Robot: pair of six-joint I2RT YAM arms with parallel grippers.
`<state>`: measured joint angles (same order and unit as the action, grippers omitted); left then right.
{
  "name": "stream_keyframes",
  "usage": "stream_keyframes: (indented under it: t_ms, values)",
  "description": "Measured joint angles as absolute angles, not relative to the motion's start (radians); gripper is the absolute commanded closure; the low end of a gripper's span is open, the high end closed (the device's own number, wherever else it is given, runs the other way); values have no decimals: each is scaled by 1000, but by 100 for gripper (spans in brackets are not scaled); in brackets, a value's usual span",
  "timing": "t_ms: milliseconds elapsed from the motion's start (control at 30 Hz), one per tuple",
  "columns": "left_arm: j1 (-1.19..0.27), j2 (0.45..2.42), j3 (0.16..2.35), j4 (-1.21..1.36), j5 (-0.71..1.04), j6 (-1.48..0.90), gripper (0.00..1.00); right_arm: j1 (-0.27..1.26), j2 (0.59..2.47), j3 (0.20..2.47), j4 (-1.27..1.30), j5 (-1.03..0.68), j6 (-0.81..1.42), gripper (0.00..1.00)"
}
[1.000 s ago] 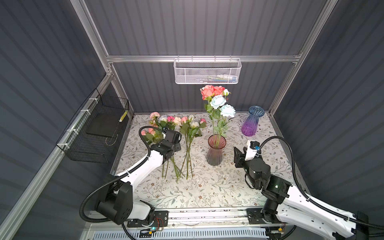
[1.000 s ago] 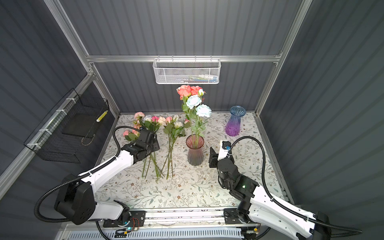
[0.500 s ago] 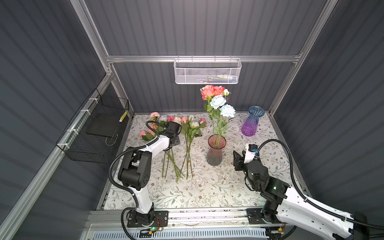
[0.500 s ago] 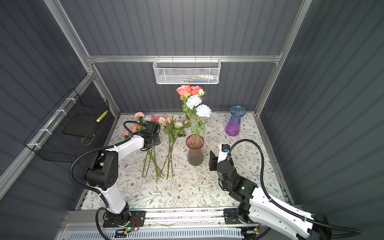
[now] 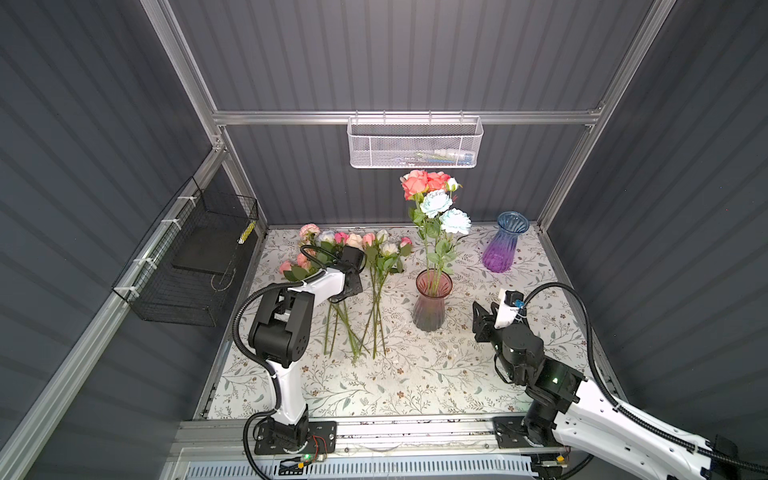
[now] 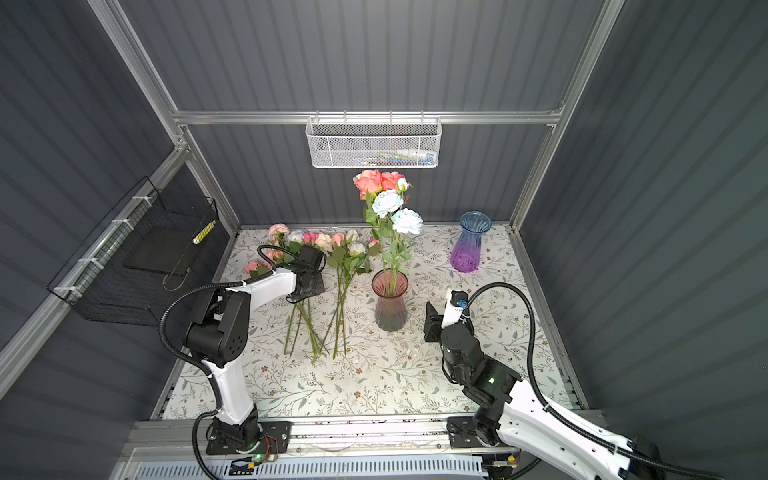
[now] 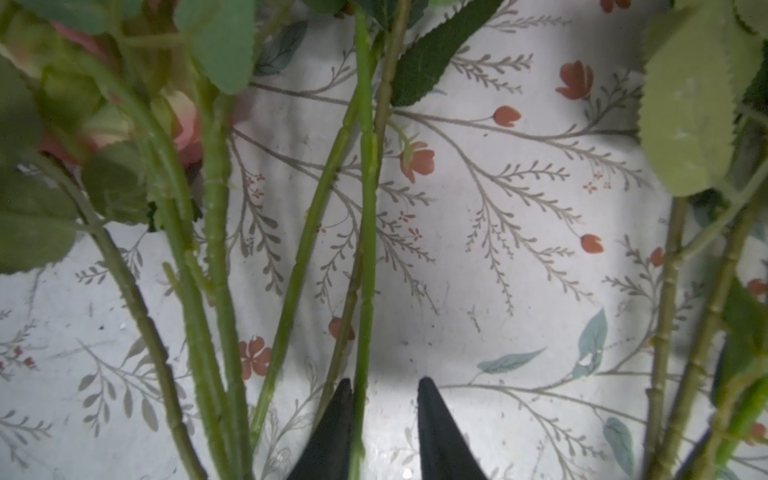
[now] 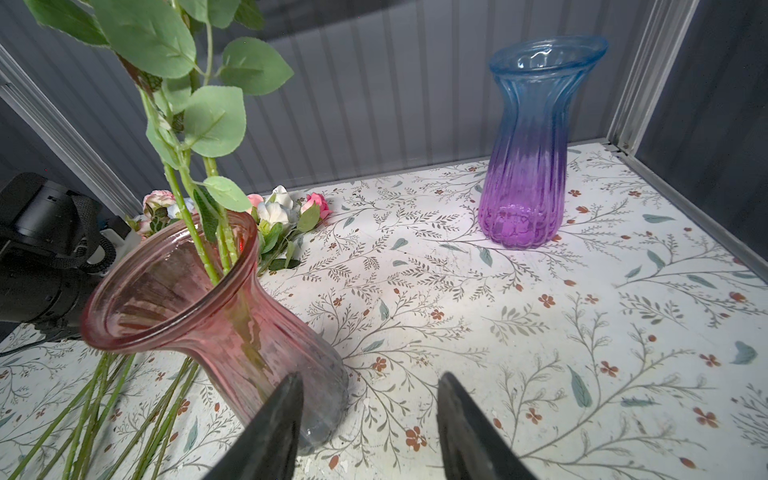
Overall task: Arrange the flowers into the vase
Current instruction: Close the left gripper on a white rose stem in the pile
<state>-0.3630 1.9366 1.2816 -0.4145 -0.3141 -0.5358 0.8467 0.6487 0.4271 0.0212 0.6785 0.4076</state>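
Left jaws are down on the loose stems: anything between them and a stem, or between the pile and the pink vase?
Nothing blocks the left gripper: one stem lies between its jaws, neighbouring stems close beside. Only bare mat separates the pile from the pink vase.

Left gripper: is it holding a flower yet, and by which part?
Nothing is clamped yet. One green stem runs between the fingers of the left gripper, on a bare, leafless stretch, touching one finger with a gap to the other.
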Motion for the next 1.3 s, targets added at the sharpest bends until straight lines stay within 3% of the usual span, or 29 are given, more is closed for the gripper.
stream_keyframes:
  t_ms: [367, 967, 1300]
  values:
    - [-363, 1951, 1281, -411, -307, -535, 70, 844, 649, 426, 21, 677, 409, 46]
    - [-363, 1952, 1259, -343, -213, -530, 99, 844, 622, 426, 0, 677, 412, 46]
    - [-363, 1809, 1260, -280, -114, -519, 100, 844, 614, 426, -4, 676, 412, 46]
